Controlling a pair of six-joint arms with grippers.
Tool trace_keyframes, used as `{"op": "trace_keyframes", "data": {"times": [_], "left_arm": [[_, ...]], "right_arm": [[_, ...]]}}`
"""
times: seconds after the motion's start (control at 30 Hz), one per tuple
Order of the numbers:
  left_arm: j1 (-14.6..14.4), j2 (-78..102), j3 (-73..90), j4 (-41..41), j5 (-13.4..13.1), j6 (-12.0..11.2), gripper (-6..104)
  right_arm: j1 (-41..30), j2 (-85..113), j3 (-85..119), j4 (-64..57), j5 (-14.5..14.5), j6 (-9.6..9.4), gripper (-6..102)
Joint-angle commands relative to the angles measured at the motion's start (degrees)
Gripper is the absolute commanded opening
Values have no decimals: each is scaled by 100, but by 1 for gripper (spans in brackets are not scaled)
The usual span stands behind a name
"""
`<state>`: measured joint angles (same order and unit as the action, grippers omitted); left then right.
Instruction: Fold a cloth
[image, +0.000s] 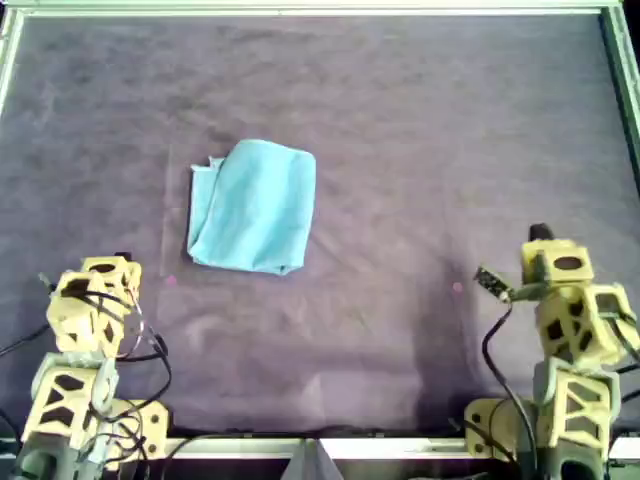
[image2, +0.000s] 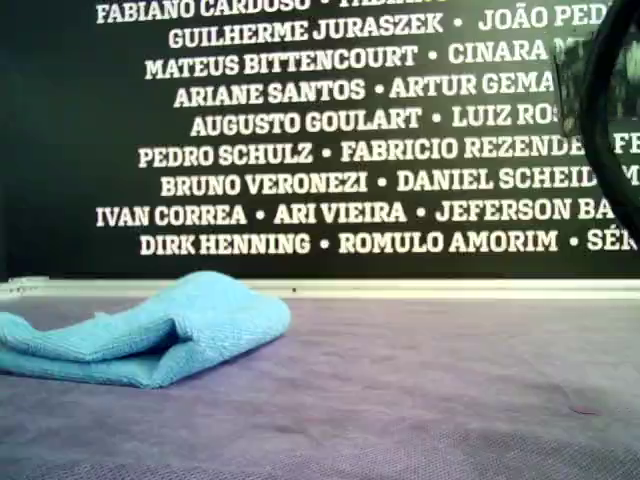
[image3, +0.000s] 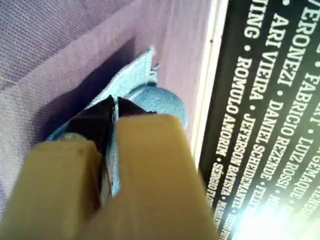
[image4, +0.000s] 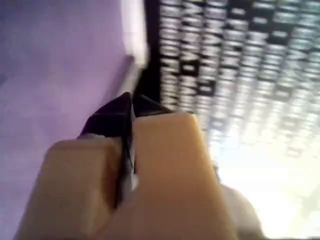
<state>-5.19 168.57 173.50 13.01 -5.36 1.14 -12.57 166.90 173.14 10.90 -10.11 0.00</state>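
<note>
The light sky-blue cloth (image: 255, 205) lies folded into a rough rectangle on the dark purple table covering (image: 420, 150), left of centre in the overhead view. It forms a low, thick bundle at the exterior view's left (image2: 150, 330). My first gripper (image: 120, 262) rests near the table's front edge at the overhead view's left, apart from the cloth. Its jaws are shut and empty (image3: 114, 106), with the cloth (image3: 142, 75) ahead of them. My second gripper (image: 540, 233) rests at the overhead view's front right, shut and empty (image4: 131, 100), over bare covering.
A pale frame rail (image: 300, 8) borders the table. A black banner with white names (image2: 330, 150) stands behind the far edge. Small pink marks (image: 457, 288) dot the covering. A blurred dark curved object (image2: 600, 110) fills the exterior view's upper right.
</note>
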Motion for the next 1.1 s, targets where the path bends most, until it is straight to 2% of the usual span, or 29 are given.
{"op": "trace_keyframes", "data": {"times": [0.0, 0.03, 0.07, 0.17, 0.33, 0.6, 0.7, 0.8, 1.07], "left_arm": [[53, 88, -88, -9, 18, -9, -1], [53, 35, -88, -9, 18, -9, -1], [53, 9, -88, -9, 18, -9, -1], [53, 70, -88, -9, 18, -9, -1], [62, 35, -79, 0, 9, -18, -1], [79, 729, -88, 53, 18, -18, -1], [114, 809, -88, 360, 18, -18, -1], [114, 809, -88, 756, 26, -18, -1], [141, 809, -88, 1767, 18, -9, -1]], "right_arm": [[-35, -211, 70, 185, -26, 62, 1], [-35, -272, 70, 237, -26, 18, 1], [-35, -299, 70, 299, -26, 79, 1], [-35, -272, 70, 483, -26, 97, 1], [0, -70, 53, 791, -26, 18, 1], [782, 677, 79, 809, -26, 26, 2], [747, 1160, 79, 809, 70, 9, 2], [747, 1222, 79, 923, 26, 9, 1], [747, 1239, 79, 2971, 79, 9, 2]]}}
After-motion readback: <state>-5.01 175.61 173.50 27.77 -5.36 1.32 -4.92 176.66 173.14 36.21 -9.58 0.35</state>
